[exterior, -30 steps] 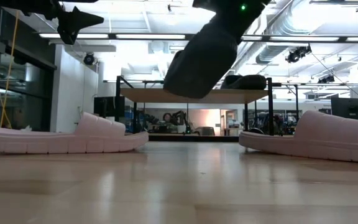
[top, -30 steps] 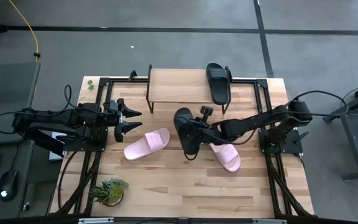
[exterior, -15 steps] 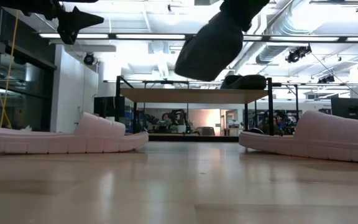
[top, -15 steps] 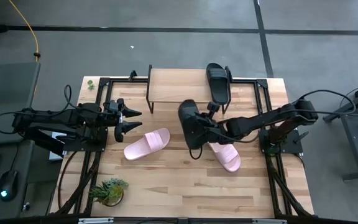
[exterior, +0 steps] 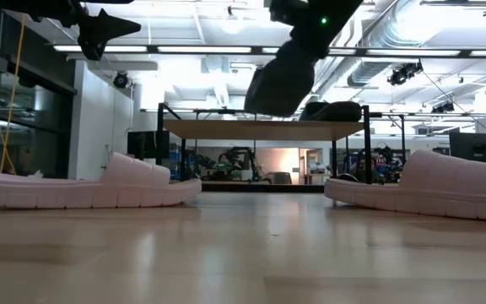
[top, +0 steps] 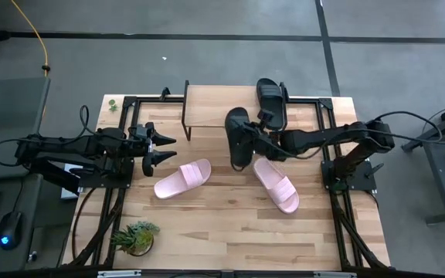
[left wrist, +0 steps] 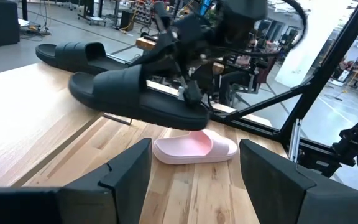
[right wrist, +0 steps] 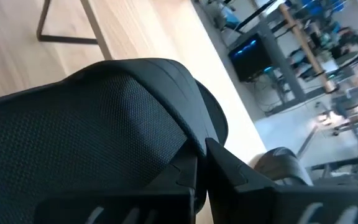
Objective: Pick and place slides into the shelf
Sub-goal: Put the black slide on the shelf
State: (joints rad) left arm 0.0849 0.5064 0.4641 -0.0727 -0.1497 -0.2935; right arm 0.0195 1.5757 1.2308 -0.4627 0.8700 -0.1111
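My right gripper (top: 258,142) is shut on a matte black slide (top: 239,137), holding it in the air at the shelf's (top: 221,107) near edge. In the low view that black slide (exterior: 280,79) hangs above the level of the shelf top (exterior: 264,129). A second black slide (top: 271,100) lies sole down on the shelf's right end. Two light pink slides (top: 182,178) (top: 276,184) rest on the table. My left gripper (top: 165,150) hovers open over the table's left side, touching nothing. My right gripper pinches the black slide at the side of its strap (left wrist: 180,87), coming level from the table's right, across the slide's length. In the right wrist view, the fingers (right wrist: 225,167) meet at the strap's edge (right wrist: 188,140). The slide is lifted clear, slightly tilted.
A small potted plant (top: 135,236) stands near the table's near left corner. Black frame rails (top: 327,123) run along the table's sides. The shelf's left and middle top is bare wood. Open tabletop lies between the pink slides and the near edge.
My right gripper has carried the black slide up and toward the far edge, from over the right pink slide to the shelf's near edge. The slide has turned only a little. The right pink slide is now uncovered. The left arm has kept still.
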